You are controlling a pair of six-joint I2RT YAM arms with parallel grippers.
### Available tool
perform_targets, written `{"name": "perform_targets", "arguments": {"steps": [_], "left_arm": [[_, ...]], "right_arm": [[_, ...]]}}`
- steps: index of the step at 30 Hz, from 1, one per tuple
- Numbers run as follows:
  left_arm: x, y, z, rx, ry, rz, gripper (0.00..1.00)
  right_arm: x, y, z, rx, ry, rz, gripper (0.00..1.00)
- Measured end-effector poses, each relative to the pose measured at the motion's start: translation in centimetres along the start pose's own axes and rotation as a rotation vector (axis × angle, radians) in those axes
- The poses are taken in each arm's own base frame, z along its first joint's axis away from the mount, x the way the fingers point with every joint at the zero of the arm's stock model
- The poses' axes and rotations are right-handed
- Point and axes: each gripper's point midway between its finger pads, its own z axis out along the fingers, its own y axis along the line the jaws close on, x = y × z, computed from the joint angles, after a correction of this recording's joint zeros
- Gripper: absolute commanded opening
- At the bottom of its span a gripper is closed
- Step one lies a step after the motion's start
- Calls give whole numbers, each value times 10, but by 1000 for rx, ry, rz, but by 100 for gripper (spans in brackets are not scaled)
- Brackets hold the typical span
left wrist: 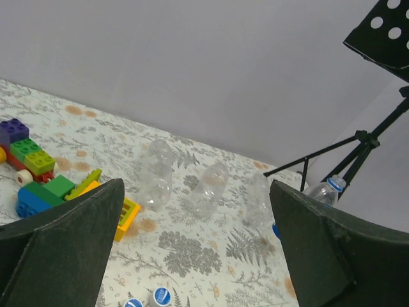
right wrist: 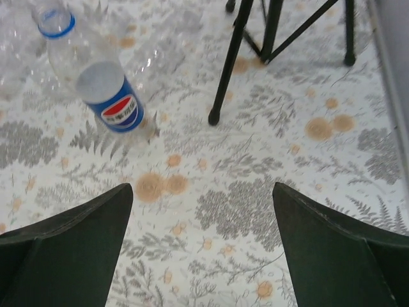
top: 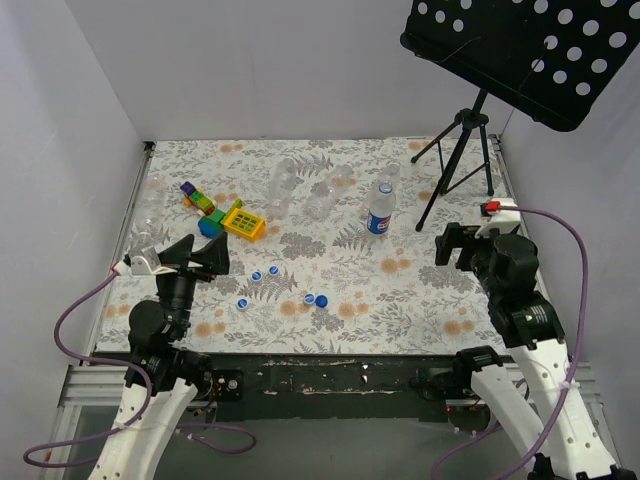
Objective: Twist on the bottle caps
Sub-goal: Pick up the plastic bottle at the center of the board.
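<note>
Several blue bottle caps (top: 273, 271) lie loose on the flowered cloth in front of the arms; two of them (left wrist: 161, 296) show at the bottom of the left wrist view. Three clear unlabelled bottles (top: 283, 185) are at the back; in the left wrist view they (left wrist: 209, 188) look to be lying down. A bottle with a blue-and-white label (top: 380, 212) (right wrist: 105, 89) stands upright to their right. My left gripper (top: 205, 255) (left wrist: 197, 188) hangs open above the cloth, near the caps. My right gripper (top: 455, 245) (right wrist: 201, 188) is open too, right of the labelled bottle. Both are empty.
Colourful toy blocks (top: 215, 212) lie at the back left, beside the bottles. A black tripod (top: 460, 150) with a perforated black desk (top: 530, 50) stands at the back right; one leg (right wrist: 223, 83) ends close to the labelled bottle. White walls close in three sides.
</note>
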Motion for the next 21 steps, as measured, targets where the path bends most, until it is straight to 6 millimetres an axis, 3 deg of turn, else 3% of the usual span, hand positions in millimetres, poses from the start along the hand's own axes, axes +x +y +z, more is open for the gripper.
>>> {"name": "perform_targets", "arguments": {"steps": [4, 8, 13, 16, 21], "left_arm": [[14, -5, -4, 13, 75, -31, 98], [36, -5, -5, 13, 178, -33, 98], [74, 1, -4, -10, 347, -12, 98], [90, 3, -6, -16, 424, -6, 98], [94, -2, -6, 7, 452, -10, 98]], "right_arm": [[35, 15, 10, -71, 190, 1, 98], [50, 39, 14, -204, 272, 9, 98], [29, 70, 25, -370, 231, 12, 96], [5, 88, 44, -439, 235, 13, 95], [-21, 105, 71, -488, 215, -10, 88]]}}
